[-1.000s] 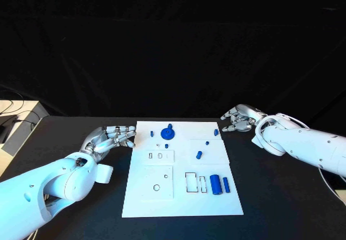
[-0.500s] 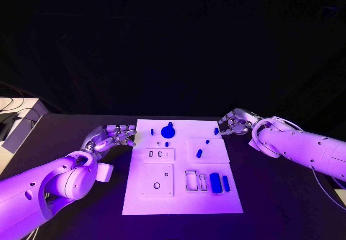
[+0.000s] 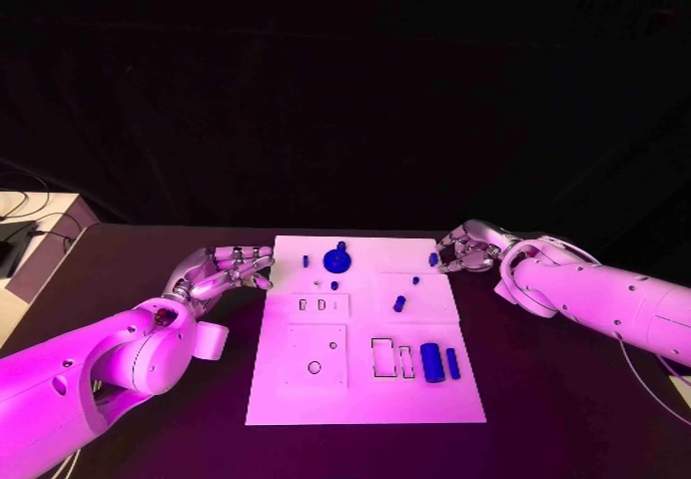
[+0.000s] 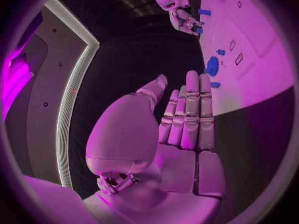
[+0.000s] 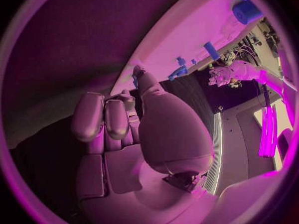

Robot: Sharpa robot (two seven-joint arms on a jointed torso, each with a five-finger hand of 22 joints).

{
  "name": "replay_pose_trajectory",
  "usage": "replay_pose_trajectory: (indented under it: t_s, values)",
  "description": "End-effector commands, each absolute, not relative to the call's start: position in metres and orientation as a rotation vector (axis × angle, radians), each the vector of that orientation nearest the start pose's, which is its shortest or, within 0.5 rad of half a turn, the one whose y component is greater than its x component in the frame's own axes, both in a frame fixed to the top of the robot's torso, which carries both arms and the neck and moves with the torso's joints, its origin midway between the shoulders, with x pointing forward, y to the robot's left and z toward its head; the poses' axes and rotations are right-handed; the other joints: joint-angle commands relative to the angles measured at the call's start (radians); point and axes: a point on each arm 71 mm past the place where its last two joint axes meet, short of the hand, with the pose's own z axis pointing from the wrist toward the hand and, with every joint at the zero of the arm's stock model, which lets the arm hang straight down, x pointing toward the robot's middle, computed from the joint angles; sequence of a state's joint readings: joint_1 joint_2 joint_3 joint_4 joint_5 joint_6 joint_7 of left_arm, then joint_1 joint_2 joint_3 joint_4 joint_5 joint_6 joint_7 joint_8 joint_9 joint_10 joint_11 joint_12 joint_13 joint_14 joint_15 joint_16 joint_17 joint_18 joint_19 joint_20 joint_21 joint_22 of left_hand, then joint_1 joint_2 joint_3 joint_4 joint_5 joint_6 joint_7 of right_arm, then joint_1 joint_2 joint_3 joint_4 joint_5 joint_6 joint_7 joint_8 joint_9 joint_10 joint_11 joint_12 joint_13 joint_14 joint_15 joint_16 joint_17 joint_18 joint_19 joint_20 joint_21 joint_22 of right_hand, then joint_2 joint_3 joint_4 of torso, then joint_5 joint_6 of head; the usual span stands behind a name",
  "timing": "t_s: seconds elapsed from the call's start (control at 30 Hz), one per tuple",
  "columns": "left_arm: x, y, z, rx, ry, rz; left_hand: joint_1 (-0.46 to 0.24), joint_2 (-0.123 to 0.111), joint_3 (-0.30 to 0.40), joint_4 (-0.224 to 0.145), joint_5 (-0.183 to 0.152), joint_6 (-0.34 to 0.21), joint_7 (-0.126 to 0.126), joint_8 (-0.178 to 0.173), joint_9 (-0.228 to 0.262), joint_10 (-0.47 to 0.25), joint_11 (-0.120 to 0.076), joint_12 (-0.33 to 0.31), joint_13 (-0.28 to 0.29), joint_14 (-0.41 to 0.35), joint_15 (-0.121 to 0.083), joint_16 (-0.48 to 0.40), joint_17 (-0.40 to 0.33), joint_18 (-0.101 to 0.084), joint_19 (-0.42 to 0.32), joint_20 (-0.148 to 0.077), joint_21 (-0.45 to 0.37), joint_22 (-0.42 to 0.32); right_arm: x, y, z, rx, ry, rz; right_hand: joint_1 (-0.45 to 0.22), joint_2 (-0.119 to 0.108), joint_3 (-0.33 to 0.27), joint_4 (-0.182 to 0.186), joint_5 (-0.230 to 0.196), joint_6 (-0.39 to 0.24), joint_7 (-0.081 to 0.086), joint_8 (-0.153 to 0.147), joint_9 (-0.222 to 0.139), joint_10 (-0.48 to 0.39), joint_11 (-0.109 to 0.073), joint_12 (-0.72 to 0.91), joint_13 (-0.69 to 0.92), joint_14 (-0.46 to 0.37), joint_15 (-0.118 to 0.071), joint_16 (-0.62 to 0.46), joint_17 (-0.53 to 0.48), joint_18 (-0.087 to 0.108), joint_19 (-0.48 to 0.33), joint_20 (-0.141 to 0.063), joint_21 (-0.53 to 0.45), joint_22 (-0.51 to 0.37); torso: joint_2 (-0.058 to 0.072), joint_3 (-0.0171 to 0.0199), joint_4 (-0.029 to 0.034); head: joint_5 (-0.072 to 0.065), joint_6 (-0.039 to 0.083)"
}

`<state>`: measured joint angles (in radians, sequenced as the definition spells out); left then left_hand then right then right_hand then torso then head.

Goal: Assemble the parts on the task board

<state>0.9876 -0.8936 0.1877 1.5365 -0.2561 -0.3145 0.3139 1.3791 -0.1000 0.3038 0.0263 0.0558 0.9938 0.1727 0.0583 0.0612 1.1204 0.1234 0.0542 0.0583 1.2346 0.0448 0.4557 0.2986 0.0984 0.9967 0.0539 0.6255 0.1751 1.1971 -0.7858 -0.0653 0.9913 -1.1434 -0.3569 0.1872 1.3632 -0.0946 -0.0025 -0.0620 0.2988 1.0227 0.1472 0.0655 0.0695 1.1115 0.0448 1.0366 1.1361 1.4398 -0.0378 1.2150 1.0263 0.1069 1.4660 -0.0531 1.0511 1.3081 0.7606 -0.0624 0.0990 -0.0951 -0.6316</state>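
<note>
At frame centre in the head view: task board flat on black table, blue parts spread over its upper half and lower right. Left of board's upper edge: left hand, fingers extended, close together, holding nothing. At board's upper right corner: right hand, fingers curled inward beside small blue peg, contact cannot be told.

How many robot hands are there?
2. The left hand hovers beside the task board's left edge, holding nothing. The right hand is at the board's far right corner, fingers curled.
</note>
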Motion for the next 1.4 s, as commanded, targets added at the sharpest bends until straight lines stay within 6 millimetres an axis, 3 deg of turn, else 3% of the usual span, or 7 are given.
replay_pose_trajectory:
  t_s: [0.03, 0.6, 1.1, 1.27, 1.3, 1.4]
  values:
    - [0.477, 0.232, -0.195, -1.015, 1.432, -1.482, -0.001, -0.007, -0.002, -0.003, -0.002, 0.007, -0.001, 0.003, 0.000, 0.002, -0.002, 0.004, 0.001, -0.004, -0.003, -0.001, -0.001, 0.011, -0.004, 0.001, 0.003, -0.001, 0.552, -0.339, -0.212, 0.164, 1.631, 0.538, -0.005, 0.008, 0.003, 0.002, 0.006, 0.010, 0.000, 0.003, -0.001, 0.007, -0.003, 0.005, 0.001, 0.003, 0.003, -0.003, 0.001, -0.002, 0.044, 0.007, 0.005, 0.141, -0.001, 0.0001, -0.0002, -0.001, -0.001]
    - [0.476, 0.231, -0.194, -1.011, 1.432, -1.485, -0.001, -0.005, -0.001, -0.004, -0.002, 0.004, 0.000, 0.002, 0.000, 0.001, -0.002, 0.004, 0.001, -0.004, -0.003, -0.002, -0.001, 0.010, -0.004, 0.000, 0.005, -0.004, 0.553, -0.329, -0.213, 0.158, 1.633, 0.560, -0.019, 0.038, 0.008, 0.003, 0.019, 0.028, -0.007, 0.002, -0.001, 0.021, -0.009, 0.014, 0.012, 0.005, -0.001, -0.002, 0.007, -0.005, 0.046, 0.002, 0.011, 0.142, 0.000, -0.0008, -0.0006, -0.001, -0.003]
    - [0.477, 0.232, -0.194, -1.012, 1.432, -1.480, -0.001, -0.005, -0.001, -0.004, -0.002, 0.004, 0.000, 0.002, 0.000, 0.001, -0.002, 0.004, 0.001, -0.004, -0.003, -0.002, -0.001, 0.010, -0.004, 0.000, 0.005, -0.004, 0.554, -0.330, -0.213, 0.162, 1.637, 0.557, -0.027, 0.067, 0.012, -0.023, 0.027, 0.037, -0.009, 0.002, -0.002, 0.026, -0.012, 0.015, 0.021, 0.006, -0.004, -0.002, 0.011, -0.007, 0.046, -0.001, 0.015, 0.143, 0.000, 0.0007, -0.0010, 0.000, -0.005]
    - [0.477, 0.233, -0.194, -1.012, 1.432, -1.479, -0.001, -0.006, -0.001, -0.005, -0.002, -0.001, 0.001, 0.002, 0.000, -0.002, -0.001, 0.004, 0.001, -0.004, -0.003, -0.002, -0.001, 0.010, -0.004, 0.000, 0.006, -0.005, 0.554, -0.329, -0.213, 0.160, 1.637, 0.560, -0.027, 0.091, 0.029, -0.030, 0.025, 0.052, -0.015, 0.003, -0.002, 0.028, -0.016, 0.016, 0.024, 0.006, -0.007, -0.003, 0.011, -0.008, 0.046, -0.003, 0.014, 0.142, 0.000, 0.0013, -0.0011, 0.001, -0.005]
    - [0.477, 0.233, -0.194, -1.012, 1.432, -1.479, -0.001, -0.006, -0.001, -0.005, -0.002, -0.001, 0.001, 0.002, 0.000, -0.002, -0.001, 0.004, 0.001, -0.004, -0.003, -0.002, -0.001, 0.010, -0.004, 0.000, 0.006, -0.005, 0.554, -0.329, -0.213, 0.159, 1.637, 0.561, -0.024, 0.112, 0.044, -0.028, -0.001, 0.056, -0.016, 0.003, -0.002, 0.026, -0.018, 0.014, 0.024, 0.006, -0.008, -0.003, 0.011, -0.008, 0.046, -0.003, 0.014, 0.142, 0.000, 0.0014, -0.0011, 0.001, -0.006]
    - [0.477, 0.233, -0.194, -1.012, 1.432, -1.478, -0.001, -0.006, -0.001, -0.005, -0.002, -0.001, 0.001, 0.002, 0.000, -0.002, -0.001, 0.004, 0.001, -0.004, -0.003, -0.002, -0.001, 0.010, -0.004, 0.000, 0.006, -0.005, 0.554, -0.328, -0.213, 0.156, 1.637, 0.566, -0.035, 0.124, 0.091, -0.029, -0.022, 0.065, -0.020, 0.003, -0.002, 0.027, -0.020, 0.016, 0.029, 0.006, -0.010, -0.004, 0.012, -0.010, 0.045, -0.006, 0.015, 0.142, 0.000, 0.0013, -0.0017, 0.002, -0.006]
